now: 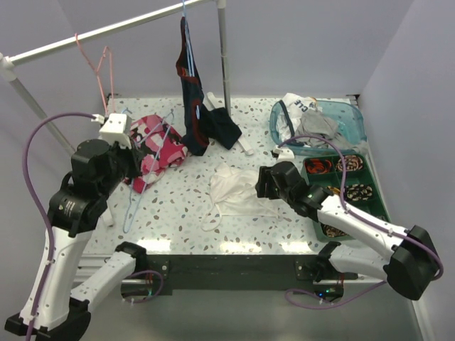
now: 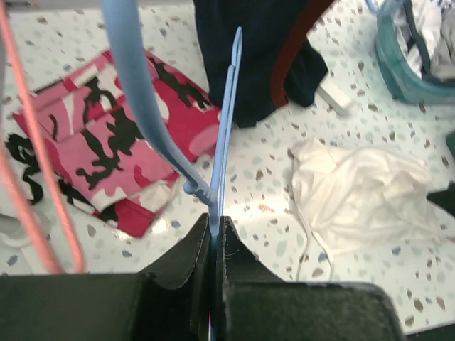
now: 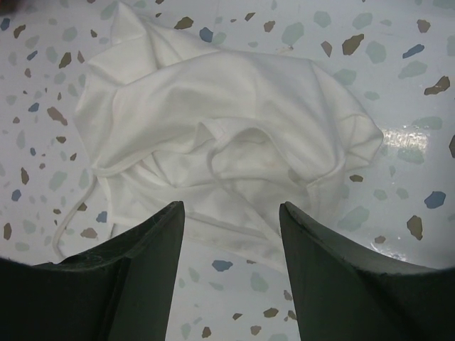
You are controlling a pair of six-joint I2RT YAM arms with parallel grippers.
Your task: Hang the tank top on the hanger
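The white tank top (image 1: 234,188) lies crumpled on the speckled table near the middle; it also shows in the left wrist view (image 2: 355,195) and the right wrist view (image 3: 227,135). My left gripper (image 1: 138,153) (image 2: 215,220) is shut on the thin light-blue hanger (image 1: 131,209) (image 2: 226,128) and holds it up at the left, over the pink garment. My right gripper (image 1: 259,181) (image 3: 231,206) is open and empty. It hovers just above the tank top's right edge, with its jaws spread over the hem.
A pink camouflage garment (image 1: 156,145) lies at the left. A dark navy garment (image 1: 192,92) hangs from the rail (image 1: 106,30), its end on the table. A pink hanger (image 1: 99,67) hangs on the rail. A clear bin (image 1: 355,117) and a green tray (image 1: 377,192) stand at the right.
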